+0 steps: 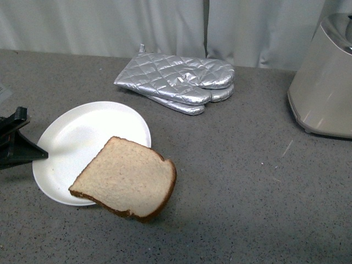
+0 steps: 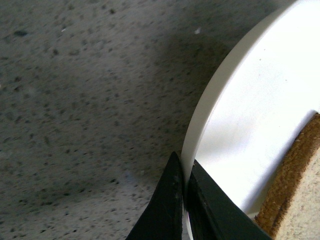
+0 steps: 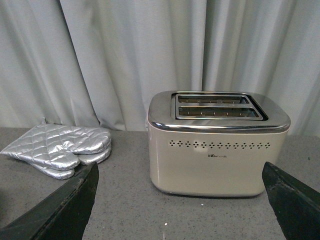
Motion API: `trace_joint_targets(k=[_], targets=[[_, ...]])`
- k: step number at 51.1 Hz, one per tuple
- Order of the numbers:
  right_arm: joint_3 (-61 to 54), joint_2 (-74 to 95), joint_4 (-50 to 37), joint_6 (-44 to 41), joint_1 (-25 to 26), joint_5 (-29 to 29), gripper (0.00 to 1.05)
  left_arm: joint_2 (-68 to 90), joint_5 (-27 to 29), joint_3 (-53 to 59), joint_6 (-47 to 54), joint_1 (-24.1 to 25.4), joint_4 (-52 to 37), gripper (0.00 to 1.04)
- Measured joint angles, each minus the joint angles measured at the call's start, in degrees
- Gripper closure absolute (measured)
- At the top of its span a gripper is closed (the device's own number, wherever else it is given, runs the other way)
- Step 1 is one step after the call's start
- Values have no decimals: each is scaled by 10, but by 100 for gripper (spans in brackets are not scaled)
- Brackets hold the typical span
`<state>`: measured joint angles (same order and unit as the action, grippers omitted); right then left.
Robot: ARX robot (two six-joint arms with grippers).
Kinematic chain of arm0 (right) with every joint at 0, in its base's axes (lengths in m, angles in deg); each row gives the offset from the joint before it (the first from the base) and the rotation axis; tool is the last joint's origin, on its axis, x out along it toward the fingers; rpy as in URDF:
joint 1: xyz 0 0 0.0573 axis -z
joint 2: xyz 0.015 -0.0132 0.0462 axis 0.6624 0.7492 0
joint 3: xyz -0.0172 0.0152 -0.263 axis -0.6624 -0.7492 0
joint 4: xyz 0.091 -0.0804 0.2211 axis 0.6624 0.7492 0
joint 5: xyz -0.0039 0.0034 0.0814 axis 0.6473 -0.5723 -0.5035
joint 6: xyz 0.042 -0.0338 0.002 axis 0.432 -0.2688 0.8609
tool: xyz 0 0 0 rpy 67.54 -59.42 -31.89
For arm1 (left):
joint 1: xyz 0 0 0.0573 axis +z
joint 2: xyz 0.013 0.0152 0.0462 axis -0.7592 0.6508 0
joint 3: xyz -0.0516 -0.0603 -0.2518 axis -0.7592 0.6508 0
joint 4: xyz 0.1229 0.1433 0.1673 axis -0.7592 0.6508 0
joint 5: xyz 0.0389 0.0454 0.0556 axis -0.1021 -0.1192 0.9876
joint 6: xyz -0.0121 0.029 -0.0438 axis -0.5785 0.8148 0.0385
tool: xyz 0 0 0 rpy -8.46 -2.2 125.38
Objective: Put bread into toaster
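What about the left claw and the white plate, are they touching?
Touching. The left wrist view shows the left claw pinching the white plate by its rim.

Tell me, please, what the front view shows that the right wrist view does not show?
Only the front view shows the white plate, the bread lying half over its edge, and the left pincer at the plate's rim. Only the right wrist view shows the two slots in the top of the toaster and the open right pincer. Both show the toaster, the silver oven mitts, the grey counter and the curtain.
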<state>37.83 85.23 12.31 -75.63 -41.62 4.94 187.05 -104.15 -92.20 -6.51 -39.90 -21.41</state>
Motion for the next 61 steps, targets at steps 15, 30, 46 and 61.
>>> trace_joint_targets(k=[15, 30, 46, 61], targets=[[0, 0, 0, 0, 0, 0, 9, -35, 55, 27, -84, -100, -18, 101], [0, 0, 0, 0, 0, 0, 9, -28, 119, 35, -209, -256, -42, 101], [0, 0, 0, 0, 0, 0, 9, 17, 174, -43, -367, -401, -39, 101], [0, 0, 0, 0, 0, 0, 9, 86, 227, -137, -501, -476, -29, 101]])
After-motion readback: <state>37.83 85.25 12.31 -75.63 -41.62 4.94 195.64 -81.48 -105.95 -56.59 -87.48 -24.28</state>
